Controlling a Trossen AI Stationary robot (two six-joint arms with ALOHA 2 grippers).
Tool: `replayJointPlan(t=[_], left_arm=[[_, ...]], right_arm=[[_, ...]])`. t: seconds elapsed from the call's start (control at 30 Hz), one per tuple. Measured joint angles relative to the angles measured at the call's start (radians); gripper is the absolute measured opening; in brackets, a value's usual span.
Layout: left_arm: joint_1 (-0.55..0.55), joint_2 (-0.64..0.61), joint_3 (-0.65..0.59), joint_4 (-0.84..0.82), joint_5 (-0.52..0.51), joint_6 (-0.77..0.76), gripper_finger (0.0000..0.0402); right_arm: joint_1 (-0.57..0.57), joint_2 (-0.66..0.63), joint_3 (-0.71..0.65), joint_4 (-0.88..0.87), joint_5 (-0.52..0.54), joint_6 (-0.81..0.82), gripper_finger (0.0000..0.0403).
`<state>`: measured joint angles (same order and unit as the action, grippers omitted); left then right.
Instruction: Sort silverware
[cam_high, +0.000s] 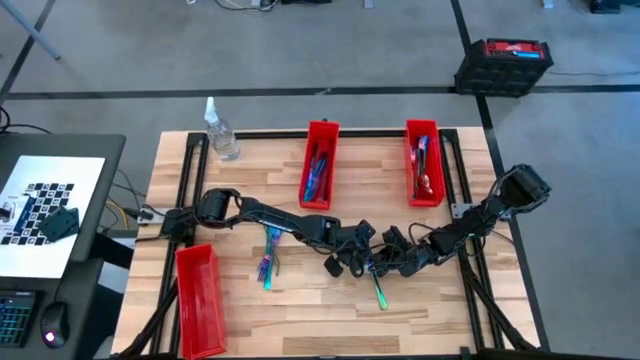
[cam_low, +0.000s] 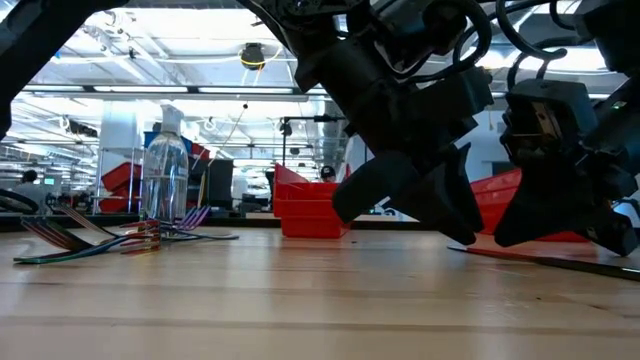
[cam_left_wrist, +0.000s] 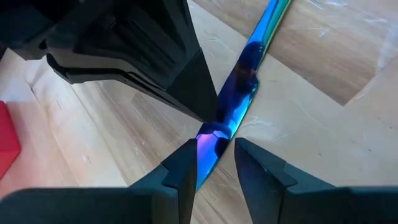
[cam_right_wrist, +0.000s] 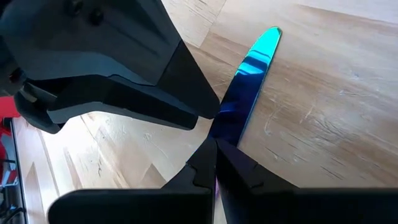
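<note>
One iridescent blue-teal knife (cam_high: 381, 292) lies on the wooden table near its middle, and both grippers meet over it. My right gripper (cam_right_wrist: 216, 158) is shut on it. My left gripper (cam_left_wrist: 216, 163) is open, with one finger on each side of the same knife (cam_left_wrist: 249, 68), close to the right gripper's fingertips. In the high view the grippers hide the knife's far part. More silverware (cam_high: 268, 258) lies in a loose heap on the table to the left. My right gripper pinches the knife about mid-length (cam_right_wrist: 219, 127) between its two fingers, slanting down from the table's right side and lying across the knife. The blade (cam_right_wrist: 255, 62) runs on past the fingers close over the wood; the near end (cam_low: 540, 258) lies on the table. My left gripper: I cannot tell whether its fingers (cam_left_wrist: 186, 171) touch the knife.
Two red bins (cam_high: 320, 165) (cam_high: 425, 165) holding silverware stand at the far side. A third red bin (cam_high: 200, 300) stands at the near left. A clear spray bottle (cam_high: 220, 135) stands at the far left corner.
</note>
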<state>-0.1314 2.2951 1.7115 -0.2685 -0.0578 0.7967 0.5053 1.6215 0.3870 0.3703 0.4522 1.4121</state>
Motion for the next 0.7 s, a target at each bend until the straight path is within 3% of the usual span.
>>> replayJointPlan(t=[0.7], left_arm=[[0.002,0.0,0.0,0.033,0.0,0.003,0.0095]], right_arm=[[0.03,0.009,0.006,-0.063,0.019,-0.102,0.0]])
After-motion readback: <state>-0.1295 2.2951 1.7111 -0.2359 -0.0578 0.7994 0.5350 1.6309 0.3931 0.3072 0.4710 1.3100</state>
